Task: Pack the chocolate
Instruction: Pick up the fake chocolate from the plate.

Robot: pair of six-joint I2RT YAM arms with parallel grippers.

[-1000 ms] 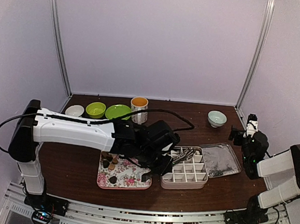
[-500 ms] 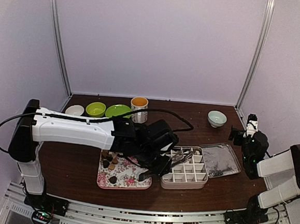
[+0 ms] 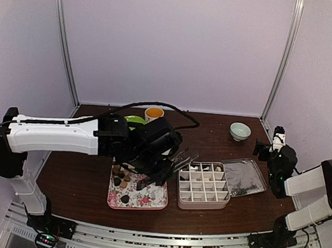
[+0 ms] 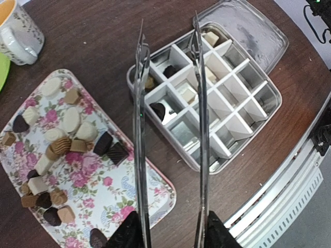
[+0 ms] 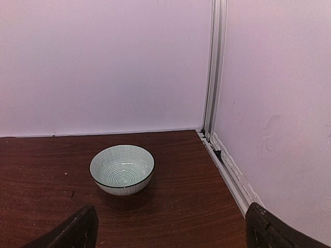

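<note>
The left gripper [image 4: 172, 235], clamping the tongs [image 4: 138, 129], is drawing back from the box [image 4: 234, 135], blades springing apart, empty. A piece is likely delivered. Most chocolates [image 4: 67, 139] are waiting left, on the tray [image 4: 124, 196].

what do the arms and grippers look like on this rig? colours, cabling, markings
The left arm and right arm have white boxy links, black joints and black bases. A loose black cable arcs over the left arm's wrist. The left gripper and right gripper have dark, near-black fingers. I cannot make out any markings.
</note>
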